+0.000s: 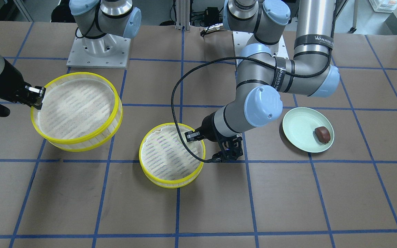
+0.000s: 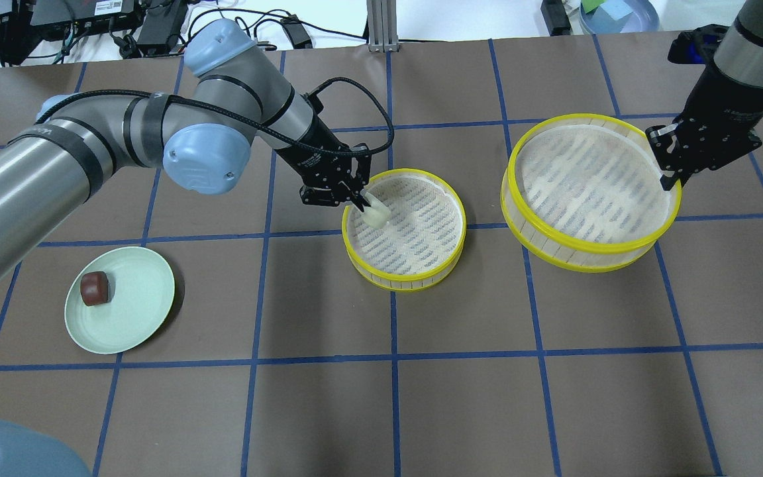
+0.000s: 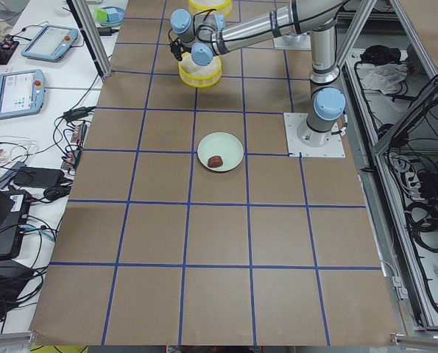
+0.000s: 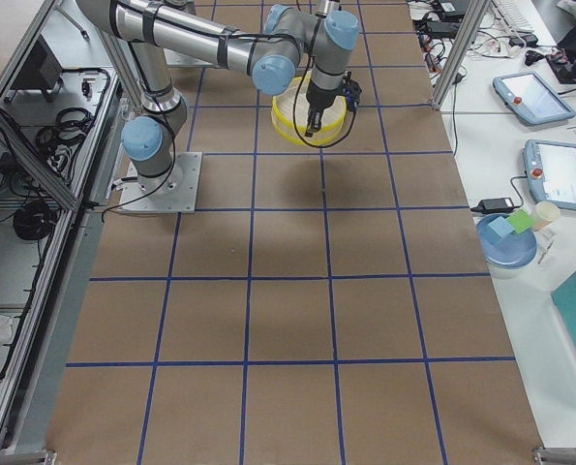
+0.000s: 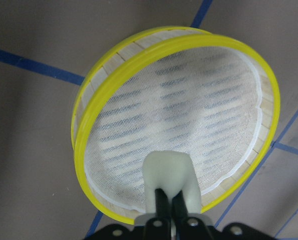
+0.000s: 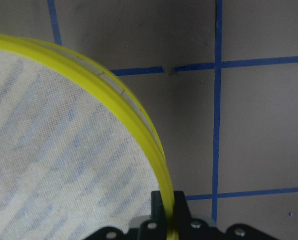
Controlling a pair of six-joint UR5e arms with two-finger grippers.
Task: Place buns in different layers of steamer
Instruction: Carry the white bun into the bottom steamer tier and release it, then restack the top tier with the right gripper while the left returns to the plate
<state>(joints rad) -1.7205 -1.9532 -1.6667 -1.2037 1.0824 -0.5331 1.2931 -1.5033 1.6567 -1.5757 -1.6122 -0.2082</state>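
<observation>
My left gripper (image 2: 361,202) is shut on the cream-white bun (image 2: 376,213). It holds the bun above the left side of a yellow-rimmed steamer tray (image 2: 408,281) that rests on the table. In the left wrist view the bun (image 5: 169,175) sits between the fingertips over the tray's mesh floor (image 5: 189,110). My right gripper (image 2: 669,179) is shut on the rim of the second steamer tray (image 2: 580,255) and holds it tilted above the table; its rim (image 6: 138,125) runs between the fingers. The dark reddish-brown bun (image 2: 95,288) lies on a pale green plate (image 2: 136,311).
The table is brown paper with a blue tape grid. The plate (image 1: 298,127) with the brown bun (image 1: 322,134) lies on the robot's left side, apart from both trays. The arm bases stand at the robot's edge of the table.
</observation>
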